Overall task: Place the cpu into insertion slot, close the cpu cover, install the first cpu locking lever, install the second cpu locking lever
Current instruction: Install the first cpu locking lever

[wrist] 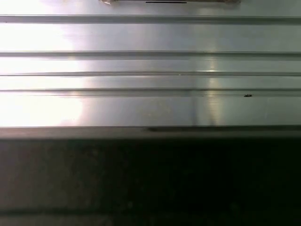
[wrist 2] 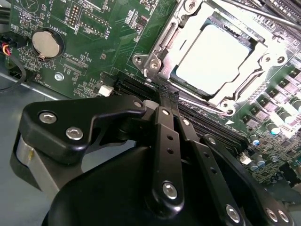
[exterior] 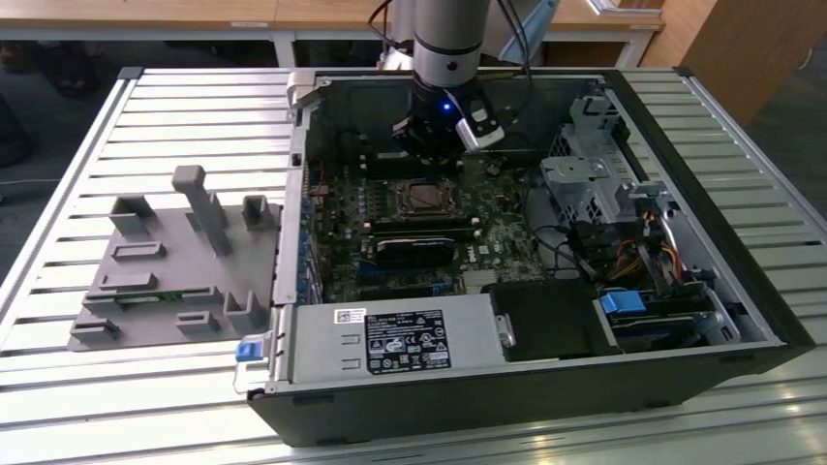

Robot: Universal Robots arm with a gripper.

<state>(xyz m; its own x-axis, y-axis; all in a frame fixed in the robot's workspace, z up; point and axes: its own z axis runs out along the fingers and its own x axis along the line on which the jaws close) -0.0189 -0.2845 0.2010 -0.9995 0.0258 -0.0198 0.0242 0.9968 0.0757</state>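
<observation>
The cpu (wrist 2: 218,56) lies flat in the insertion slot (wrist 2: 146,63), its pale metal face up. The cpu cover (wrist 2: 244,87), a silvery frame, lies down around it. A thin lever rod (wrist 2: 263,16) runs along the socket's far side. My gripper (wrist 2: 168,94) is shut, its black fingers (wrist 2: 165,141) meeting at a tip right by the socket's near edge; I cannot tell whether it touches anything. In the exterior view the gripper (exterior: 433,155) hangs just behind the insertion slot (exterior: 420,197) inside the open computer case (exterior: 723,291).
Memory slots (exterior: 416,228) and a black card (exterior: 413,254) lie in front of the socket. A drive cage (exterior: 588,184) and cables stand at the exterior view's right, a power supply (exterior: 387,339) in front. A grey fixture (exterior: 168,262) sits on the slatted table (exterior: 130,407).
</observation>
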